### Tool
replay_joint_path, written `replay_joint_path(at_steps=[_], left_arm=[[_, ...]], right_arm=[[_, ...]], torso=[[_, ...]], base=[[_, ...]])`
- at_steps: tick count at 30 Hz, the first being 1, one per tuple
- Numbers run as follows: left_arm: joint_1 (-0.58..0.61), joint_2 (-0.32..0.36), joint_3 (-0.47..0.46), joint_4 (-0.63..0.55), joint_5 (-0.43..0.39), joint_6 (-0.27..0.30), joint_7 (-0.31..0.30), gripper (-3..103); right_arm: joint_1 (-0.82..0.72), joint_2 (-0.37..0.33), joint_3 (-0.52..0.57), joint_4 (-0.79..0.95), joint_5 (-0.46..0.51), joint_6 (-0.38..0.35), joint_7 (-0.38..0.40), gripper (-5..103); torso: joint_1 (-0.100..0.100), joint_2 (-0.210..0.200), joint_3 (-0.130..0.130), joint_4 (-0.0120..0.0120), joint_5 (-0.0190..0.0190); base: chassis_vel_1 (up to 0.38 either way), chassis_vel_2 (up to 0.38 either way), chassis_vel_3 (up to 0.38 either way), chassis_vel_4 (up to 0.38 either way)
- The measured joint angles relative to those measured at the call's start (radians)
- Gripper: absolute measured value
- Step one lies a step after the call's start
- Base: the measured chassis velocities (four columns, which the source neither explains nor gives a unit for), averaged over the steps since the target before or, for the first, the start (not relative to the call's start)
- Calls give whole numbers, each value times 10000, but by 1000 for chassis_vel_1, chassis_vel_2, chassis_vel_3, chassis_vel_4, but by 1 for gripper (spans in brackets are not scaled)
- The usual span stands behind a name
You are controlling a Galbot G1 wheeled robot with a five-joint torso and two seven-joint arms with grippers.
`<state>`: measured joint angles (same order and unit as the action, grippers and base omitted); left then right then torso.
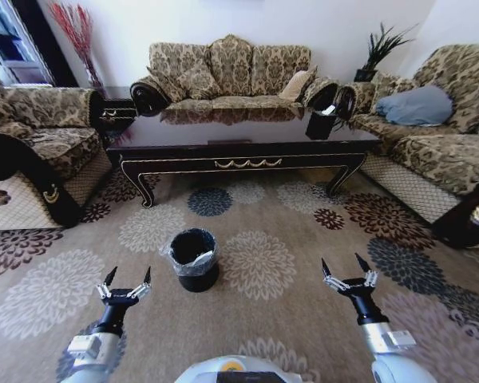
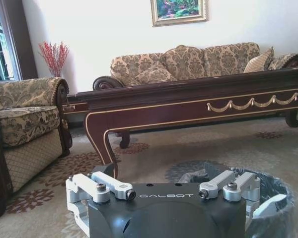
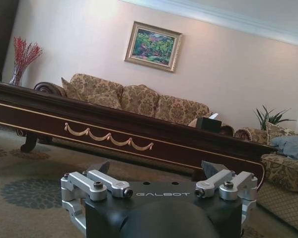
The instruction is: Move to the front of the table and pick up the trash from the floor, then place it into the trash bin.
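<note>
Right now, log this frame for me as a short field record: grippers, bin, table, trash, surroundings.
left gripper: open, empty, low over the carpet, just left of the trash bin
right gripper: open, empty, over the carpet to the right
trash bin: black, liner bag over rim, standing on the carpet between robot and table
table: dark wood coffee table with gold trim, ahead past the bin
trash: none discernible on the floor
surroundings: patterned sofa behind the table; floral carpet

My 2 grippers, left (image 1: 126,280) and right (image 1: 346,267), 1 trash bin (image 1: 193,259), 1 table (image 1: 239,144), 3 sofas, 1 framed picture (image 3: 152,46), 1 potted plant (image 1: 380,49), 1 red-twig vase (image 1: 78,36)
</note>
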<state>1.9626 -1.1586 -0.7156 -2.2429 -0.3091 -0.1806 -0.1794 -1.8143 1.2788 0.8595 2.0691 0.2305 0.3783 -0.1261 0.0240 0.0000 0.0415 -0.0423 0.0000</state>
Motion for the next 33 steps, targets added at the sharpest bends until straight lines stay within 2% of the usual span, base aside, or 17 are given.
replay_joint_path(at_steps=[33], left_arm=[[0, -1, 0, 0, 0, 1, -2, 100]], right_arm=[[-1, 0, 0, 1, 0, 1, 0, 100]], torso=[[-1, 0, -1, 0, 0]], base=[[131, -133, -136, 135]])
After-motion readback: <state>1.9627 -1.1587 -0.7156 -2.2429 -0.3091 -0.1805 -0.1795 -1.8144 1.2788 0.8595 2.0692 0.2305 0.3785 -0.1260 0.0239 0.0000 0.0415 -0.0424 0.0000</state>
